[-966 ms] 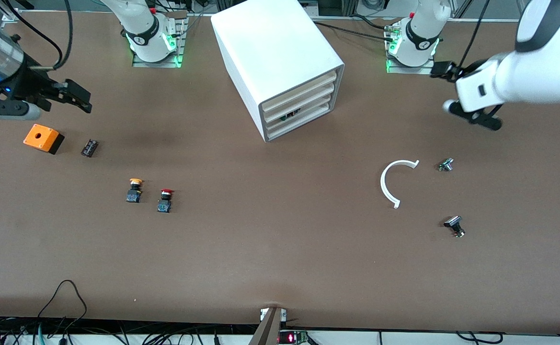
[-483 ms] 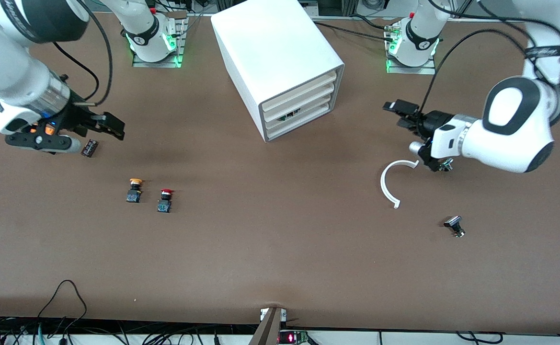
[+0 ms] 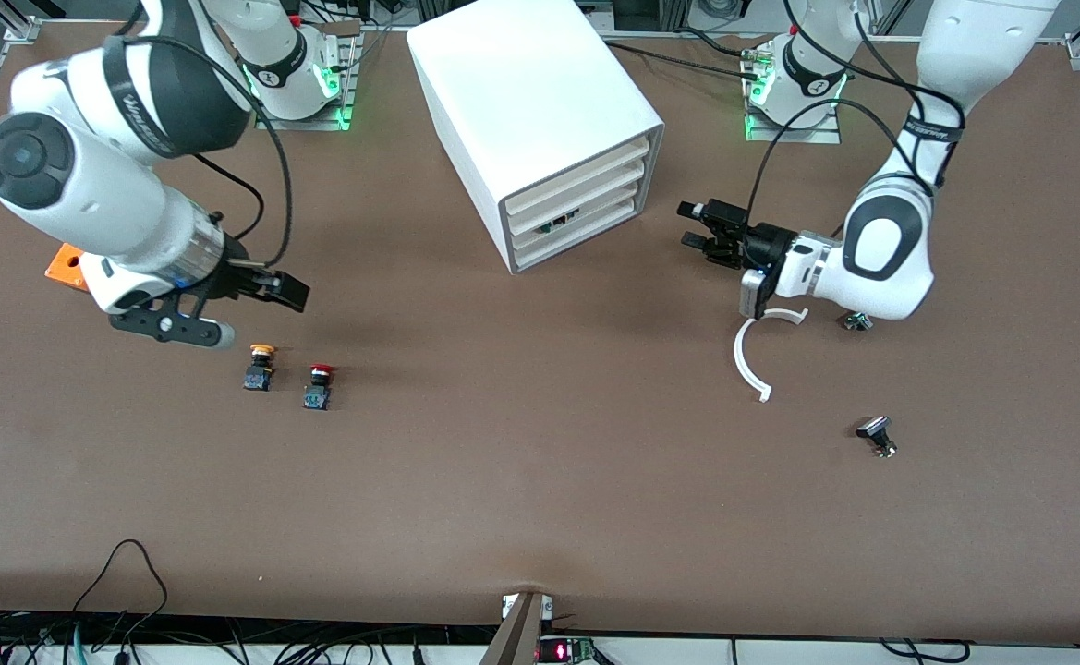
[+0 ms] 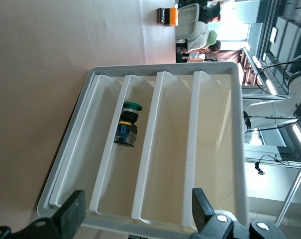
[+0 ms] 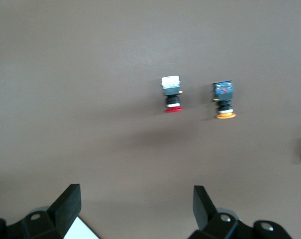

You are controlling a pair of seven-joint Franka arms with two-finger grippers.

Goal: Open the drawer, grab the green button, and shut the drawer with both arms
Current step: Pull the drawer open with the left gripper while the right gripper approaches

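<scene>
White cabinet: drawers look shut from the front.
Green button: lies on a shelf inside the cabinet, seen only in the left wrist view.
Left gripper: fingers spread, empty, aimed at the drawer fronts; risk is that it slips off the thin edge or shoves the cabinet askew.
Right gripper: open, empty, over the table beside the yellow button and red button; risk is that it takes the wrong button.

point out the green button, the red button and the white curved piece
green button [image 4: 127, 128], left wrist view, on its black-and-blue body below the green cap
red button [image 3: 319, 386], front view, on the middle of the part, between red cap and blue base
white curved piece [image 3: 740, 356], front view, on the middle of its arc
</scene>
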